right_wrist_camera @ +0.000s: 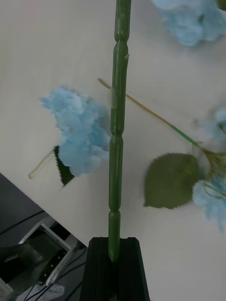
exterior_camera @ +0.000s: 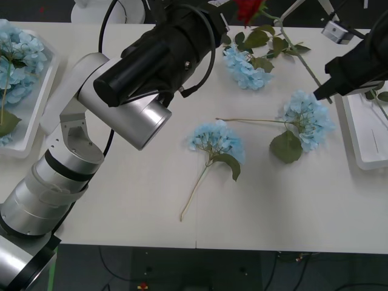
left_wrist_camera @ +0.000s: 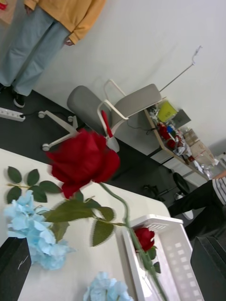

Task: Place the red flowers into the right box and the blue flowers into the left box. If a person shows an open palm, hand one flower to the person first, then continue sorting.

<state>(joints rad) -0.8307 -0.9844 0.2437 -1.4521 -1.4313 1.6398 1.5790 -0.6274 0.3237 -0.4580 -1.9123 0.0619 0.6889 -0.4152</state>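
**Rose in the air, stem pinched low**

Nearest me, my right gripper (right_wrist_camera: 113, 263) has its black fingers pressed onto the bottom end of a red rose's thin, knobbly green plastic stem (right_wrist_camera: 117, 117); the stem runs straight out from between the fingers, over the table. In the front view this arm sits at the right edge, just beside the white plastic right box (exterior_camera: 364, 139), and the deep-red artificial rose bloom (exterior_camera: 247, 8) hangs at the far end of the stem, near the table's far edge.

My worry is the grip point: held at its tip, the long stem could swing or twist, and the bloom may snag a pale-blue fluffy hydrangea cluster (exterior_camera: 308, 119) or catch the box wall instead of dropping in.

My left gripper (left_wrist_camera: 113, 268) hovers farther out with black fingers spread, empty, facing the bloom. Beyond, a second red rose (left_wrist_camera: 145, 237) already lies in the right box, and blue clusters lie in the white left box (exterior_camera: 37, 109).
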